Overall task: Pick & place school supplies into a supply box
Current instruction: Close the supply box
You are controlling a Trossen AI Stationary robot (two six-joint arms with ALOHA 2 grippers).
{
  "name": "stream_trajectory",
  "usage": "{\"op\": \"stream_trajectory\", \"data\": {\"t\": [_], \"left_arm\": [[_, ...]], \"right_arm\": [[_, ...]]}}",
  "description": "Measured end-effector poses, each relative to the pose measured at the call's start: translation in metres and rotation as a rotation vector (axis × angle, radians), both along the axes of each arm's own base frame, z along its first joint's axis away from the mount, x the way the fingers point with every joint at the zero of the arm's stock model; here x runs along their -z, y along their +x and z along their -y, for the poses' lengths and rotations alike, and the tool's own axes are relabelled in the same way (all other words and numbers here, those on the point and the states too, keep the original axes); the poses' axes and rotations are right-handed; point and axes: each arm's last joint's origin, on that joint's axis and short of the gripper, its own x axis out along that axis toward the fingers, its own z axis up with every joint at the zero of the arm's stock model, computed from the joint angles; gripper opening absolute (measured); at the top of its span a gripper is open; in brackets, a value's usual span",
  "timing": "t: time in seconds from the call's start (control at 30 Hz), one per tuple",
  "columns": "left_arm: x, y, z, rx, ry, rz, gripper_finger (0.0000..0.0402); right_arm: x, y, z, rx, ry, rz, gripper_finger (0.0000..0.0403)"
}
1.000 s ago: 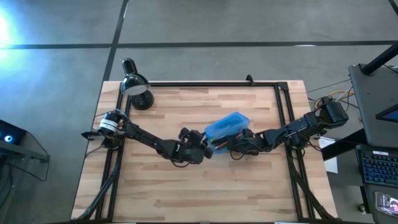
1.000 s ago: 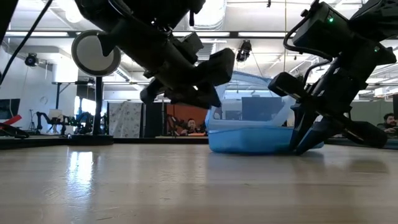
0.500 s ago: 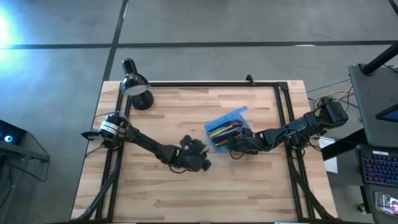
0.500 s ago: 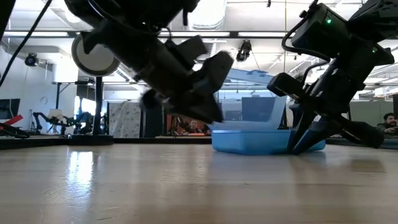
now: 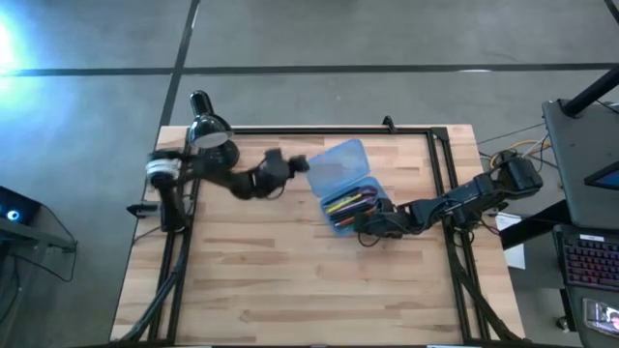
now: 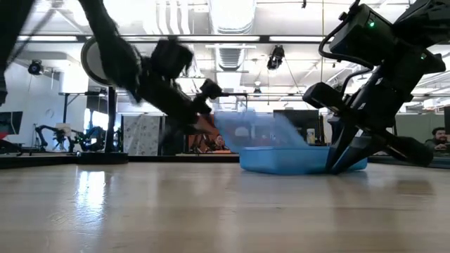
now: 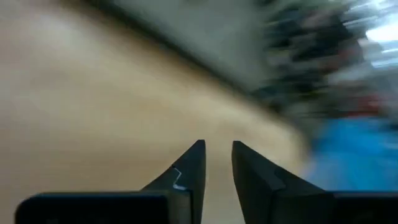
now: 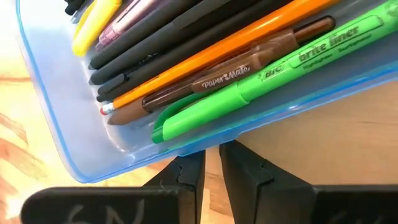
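The translucent blue supply box (image 5: 350,206) stands open on the table, right of centre. Its hinged lid (image 5: 337,166) is thrown back toward the far left. Inside lie a green highlighter (image 8: 267,74), an orange pencil (image 8: 217,53), a brown marker, black pens and yellow and pale purple ones. No scissors show. My right gripper (image 5: 370,225) is shut, low at the box's near right side. My left gripper (image 5: 302,162) is in the air just left of the lid, its fingers (image 7: 193,168) nearly together and empty. My right gripper's shut fingertips (image 8: 186,168) stand at the foot of the box's long wall (image 8: 186,144) on the green highlighter's side. The fingers slant down from the table's right (image 6: 337,167). The box stays flat on the table. Whether the tips press the wall or only stand by it, I cannot tell.
A black desk lamp (image 5: 213,135) stands at the far left corner, close behind my left arm. A black frame rail (image 5: 440,184) runs along the right edge of the table. Bare wood lies on the near half of the table (image 5: 290,290).
The box's lid has swung from partly open to fully open, thrown back toward the far left. The tray has stayed in place. My left gripper has gone from the box's near left end, first a little nearer, then quickly toward the far left edge.
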Motion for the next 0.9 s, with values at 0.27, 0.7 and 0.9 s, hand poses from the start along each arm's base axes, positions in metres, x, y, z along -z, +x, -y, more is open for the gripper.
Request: {"op": "stream_trajectory", "data": {"t": [0.27,0.7,0.9], "left_arm": [[0.023,0.014,-0.055,0.075,-0.1,0.019,0.0027],[-0.01,0.035,-0.076,0.159,-0.01,-0.29,0.0023],[0.018,0.036,-0.111,0.164,-0.183,-0.316,0.0023]], "right_arm": [[-0.006,-0.005,0.002,0.009,-0.031,-0.003,0.0048],[-0.007,-0.011,0.003,0.002,-0.044,-0.038,0.0048],[-0.008,-0.011,0.003,-0.001,-0.037,-0.031,0.0047]]}}
